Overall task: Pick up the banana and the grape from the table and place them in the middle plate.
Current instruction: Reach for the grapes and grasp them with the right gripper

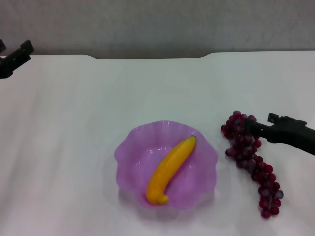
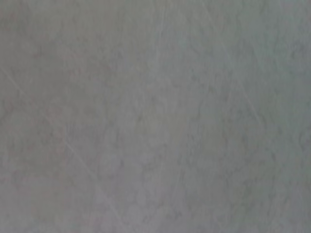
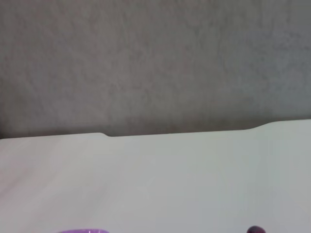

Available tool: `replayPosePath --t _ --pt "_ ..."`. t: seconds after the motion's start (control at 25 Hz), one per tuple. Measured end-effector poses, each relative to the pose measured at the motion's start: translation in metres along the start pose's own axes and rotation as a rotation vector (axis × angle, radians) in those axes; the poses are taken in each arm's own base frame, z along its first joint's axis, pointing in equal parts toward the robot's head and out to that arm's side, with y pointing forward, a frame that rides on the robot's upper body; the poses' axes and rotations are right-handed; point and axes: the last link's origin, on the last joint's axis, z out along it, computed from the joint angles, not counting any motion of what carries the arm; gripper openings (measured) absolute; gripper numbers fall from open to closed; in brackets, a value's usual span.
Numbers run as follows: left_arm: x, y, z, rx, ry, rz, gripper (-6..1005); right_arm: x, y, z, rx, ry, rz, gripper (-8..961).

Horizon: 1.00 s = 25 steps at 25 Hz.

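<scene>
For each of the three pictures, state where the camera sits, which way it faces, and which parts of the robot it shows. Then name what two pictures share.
Head: looks forward and down at the table; plate holding the banana, the grapes, the right claw at them, the left claw far left.
Left wrist: only a blank grey surface; no robot part.
Right wrist: faces across the table to the wall; no robot part.
Shared: head and right wrist show the plate's rim.
</scene>
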Motion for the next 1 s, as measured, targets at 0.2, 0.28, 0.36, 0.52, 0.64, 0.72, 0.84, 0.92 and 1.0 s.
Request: replayPosePath --t 0.2,0.28,0.36,0.52,0.64,0.72,0.84,0.92,1.0 --pt "0.0 0.0 -0.001 0.001 -0.001 -0.001 877 0.002 -0.001 0.0 0.003 0.003 0.018 878" --pt "-0.001 0.0 -0.001 0.002 -0.001 -0.001 877 0.004 -0.002 -0.001 0.014 0.004 0.023 878" --pt "-0.001 -0.001 -0.001 0.002 -0.002 -0.001 877 0.005 -0.005 -0.002 0.033 0.004 0.027 878" --pt "-0.001 -0.001 -0.001 0.002 -0.002 -0.001 877 0.007 -0.011 -0.003 0.083 0.002 0.041 878" --pt "0.001 0.0 -0.001 0.001 0.002 0.003 877 0.009 -0.014 -0.004 0.097 0.008 0.049 877" --pt "0.001 0.0 -0.001 0.0 0.002 0.004 877 0.013 -0.016 -0.003 0.102 0.017 0.056 877" --pt "0.001 0.0 0.0 -0.002 -0.002 0.005 877 0.015 -0.018 -0.001 0.104 0.031 0.059 877" --pt "0.001 0.001 0.0 -0.005 -0.005 0.006 877 0.016 -0.019 0.0 0.103 0.041 0.057 877" --pt "0.001 0.001 0.001 -0.008 -0.005 0.005 877 0.019 -0.019 0.003 0.103 0.054 0.055 877"
